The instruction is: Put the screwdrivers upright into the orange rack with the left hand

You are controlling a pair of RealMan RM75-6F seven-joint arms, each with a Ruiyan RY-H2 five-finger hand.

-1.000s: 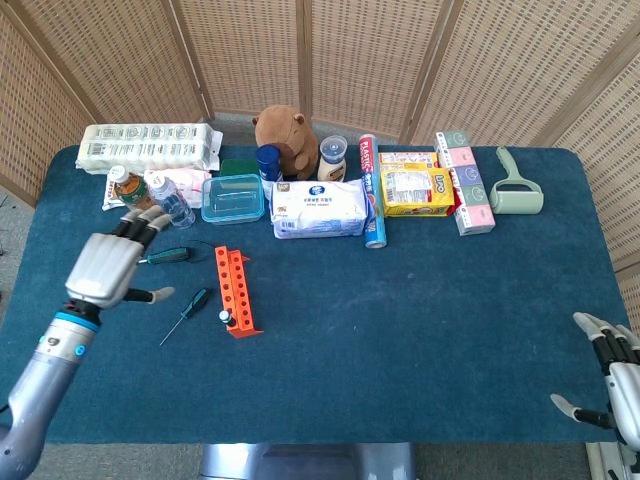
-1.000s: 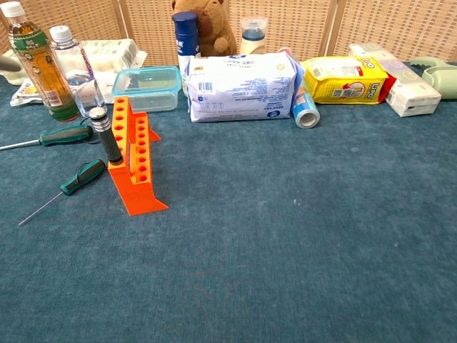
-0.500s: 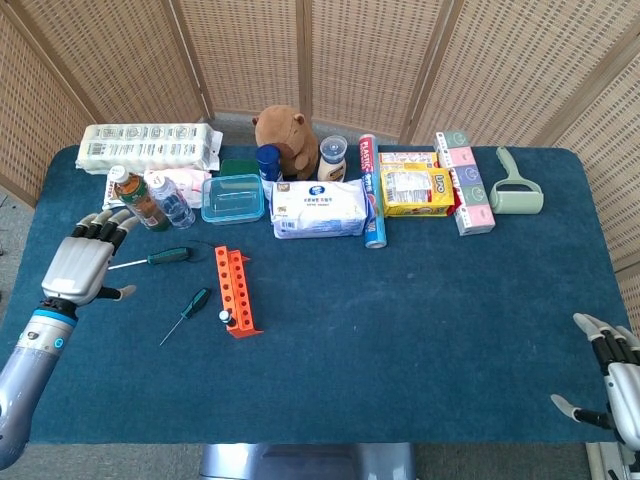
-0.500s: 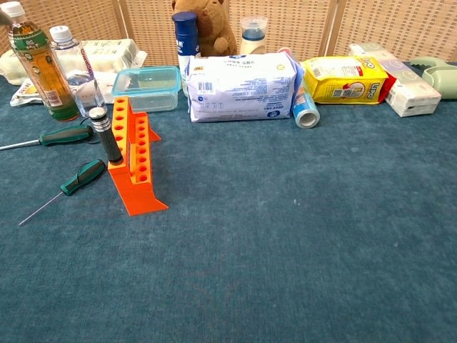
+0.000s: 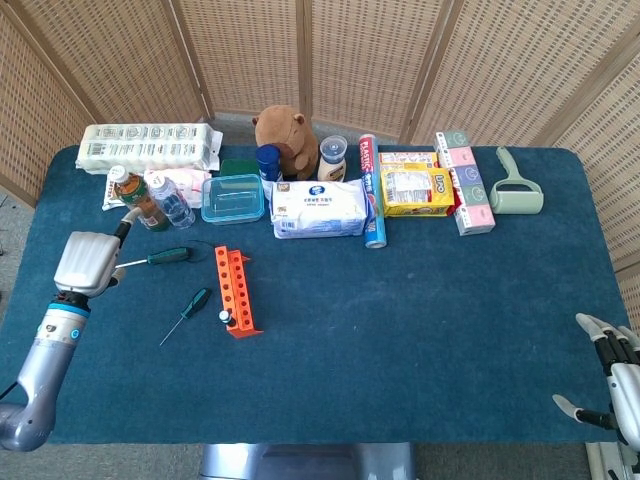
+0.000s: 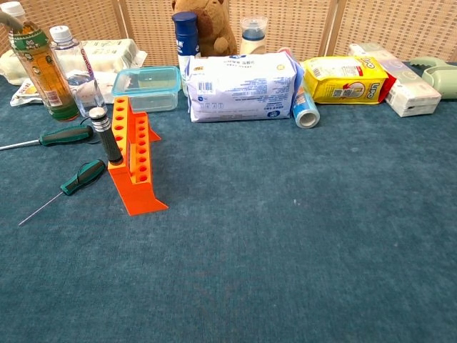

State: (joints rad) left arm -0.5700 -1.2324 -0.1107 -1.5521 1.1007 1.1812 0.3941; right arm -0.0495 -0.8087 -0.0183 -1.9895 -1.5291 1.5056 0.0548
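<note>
The left hand (image 5: 85,262), fingers curled under so I cannot tell its grip, hovers by the tip of a green-handled screwdriver (image 5: 160,257), a smaller screwdriver (image 5: 187,313) lies beside the orange rack (image 5: 235,290) holding one black-handled screwdriver (image 6: 107,136) upright, and the right hand (image 5: 615,385) rests spread and empty.

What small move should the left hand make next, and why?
Probably lower onto the larger green screwdriver and grip its handle: the left hand hovers at its shaft tip, holding nothing, and the orange rack holds only one black-handled tool.
</note>
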